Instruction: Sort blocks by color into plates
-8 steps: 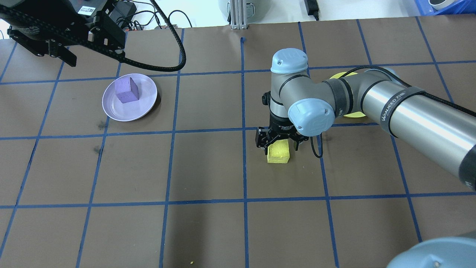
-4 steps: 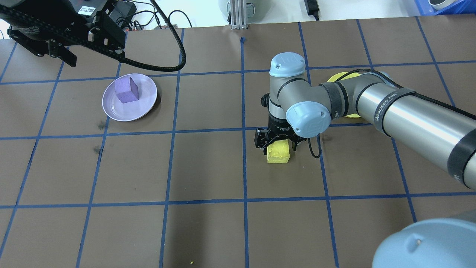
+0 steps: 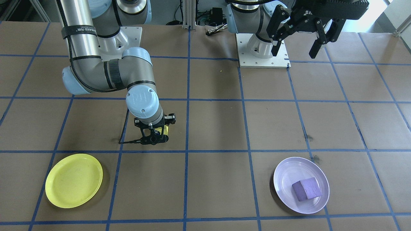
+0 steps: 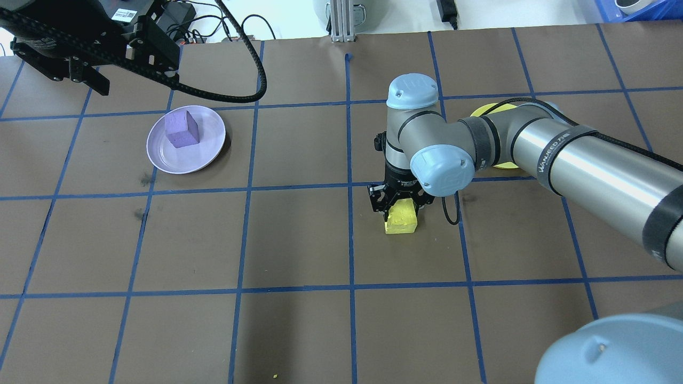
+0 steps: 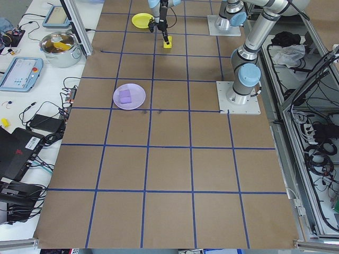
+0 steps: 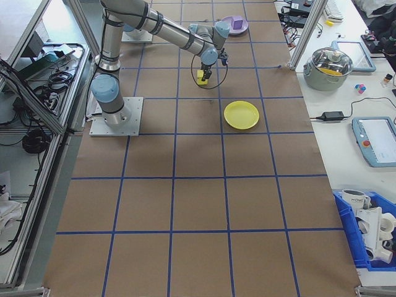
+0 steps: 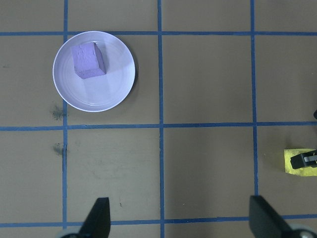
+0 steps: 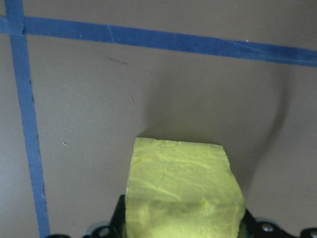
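The right gripper point(image 4: 400, 209) points straight down at the table point(image 4: 299, 240); its two black fingers are closed tight on the sides of the yellow block point(image 4: 401, 221), a small cube with a rough, crinkly, spongy skin; from the right wrist camera the block point(image 8: 183, 191) fills the space between the jaws, and I cannot tell if it touches the table or sits just above it. The yellow plate point(image 3: 74, 180) is round, shallow and smooth like plastic; it lies near the block but apart from it, with nothing in it. The purple block point(image 3: 307, 189), another rough spongy cube, sits inside the lavender plate point(image 3: 285, 173), a bit off to one side; that plate is well apart from the yellow one. The left gripper point(image 3: 300, 41) hangs high up near the robot's base; its fingers are spread wide and hold nothing. The table has a flat brown paper top with blue tape lines making big squares.
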Controlling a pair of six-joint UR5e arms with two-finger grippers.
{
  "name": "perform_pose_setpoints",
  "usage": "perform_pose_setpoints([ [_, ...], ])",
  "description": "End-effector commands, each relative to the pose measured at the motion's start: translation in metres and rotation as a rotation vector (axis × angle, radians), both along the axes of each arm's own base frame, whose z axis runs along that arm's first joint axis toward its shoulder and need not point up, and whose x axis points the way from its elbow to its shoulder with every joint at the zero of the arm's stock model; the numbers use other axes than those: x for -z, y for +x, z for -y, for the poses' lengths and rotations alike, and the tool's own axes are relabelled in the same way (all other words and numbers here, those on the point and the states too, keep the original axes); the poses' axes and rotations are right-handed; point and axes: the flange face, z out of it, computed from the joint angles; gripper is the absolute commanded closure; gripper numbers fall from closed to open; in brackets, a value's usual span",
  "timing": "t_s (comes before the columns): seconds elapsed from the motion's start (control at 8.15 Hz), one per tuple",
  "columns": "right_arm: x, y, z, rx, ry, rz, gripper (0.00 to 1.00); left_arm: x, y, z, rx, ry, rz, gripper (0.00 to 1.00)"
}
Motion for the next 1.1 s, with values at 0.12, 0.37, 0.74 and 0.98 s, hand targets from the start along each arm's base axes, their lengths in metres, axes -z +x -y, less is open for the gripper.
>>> perform_pose_setpoints([
  [0.12, -0.025, 0.001, 0.018, -0.009, -0.059, 0.014, 1.0, 0.0, 0.0, 0.0, 0.0, 0.0, 0.0, 0.0],
  [0.37, -0.089, -0.001, 0.045, 0.002, -0.185, 0.036, 1.0, -0.001, 0.0, -0.001, 0.0, -0.002, 0.002, 0.0],
  [0.74, -0.123, -0.066, 0.091, 0.046, -0.276, 0.044, 1.0, -0.001, 0.0, -0.001, 0.0, -0.002, 0.0, 0.0],
  [0.98, -0.139, -0.152, 0.126, 0.029, -0.321, 0.055, 1.0, -0.001, 0.0, -0.001, 0.0, -0.002, 0.0, 0.0],
])
